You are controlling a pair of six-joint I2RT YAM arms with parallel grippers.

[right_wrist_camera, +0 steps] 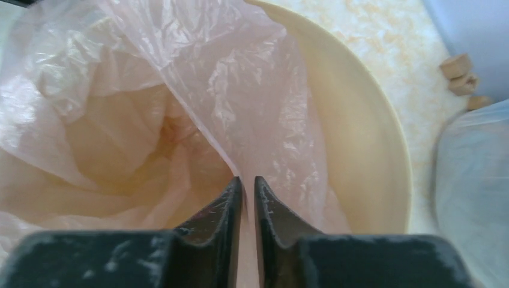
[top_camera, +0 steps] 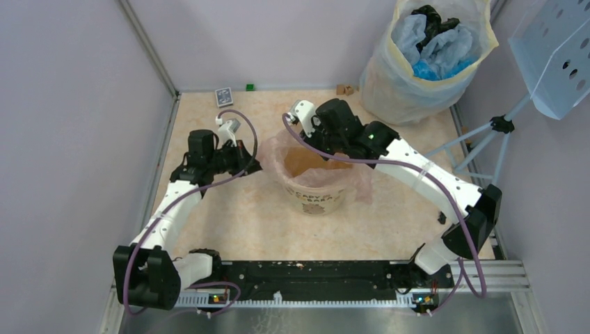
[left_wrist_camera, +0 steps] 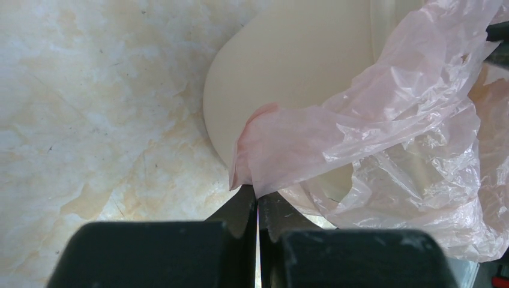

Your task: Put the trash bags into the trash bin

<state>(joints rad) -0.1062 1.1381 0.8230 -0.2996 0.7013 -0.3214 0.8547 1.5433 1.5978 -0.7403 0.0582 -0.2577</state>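
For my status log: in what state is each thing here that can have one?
trash bin: upright, open-topped.
pink trash bag: spread open, draped over the bin's rim, partly inside.
left gripper: shut on the bag's edge, outside the bin's wall.
right gripper: shut on a fold of the bag, over the bin's mouth.
large whitish bag: upright, open-topped, filled.

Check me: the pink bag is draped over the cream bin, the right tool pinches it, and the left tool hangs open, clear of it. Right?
No: the left tool is shut on the edge of the pink bag beside the cream bin, as the left wrist view shows. The bag drapes over the bin and the right tool pinches it.
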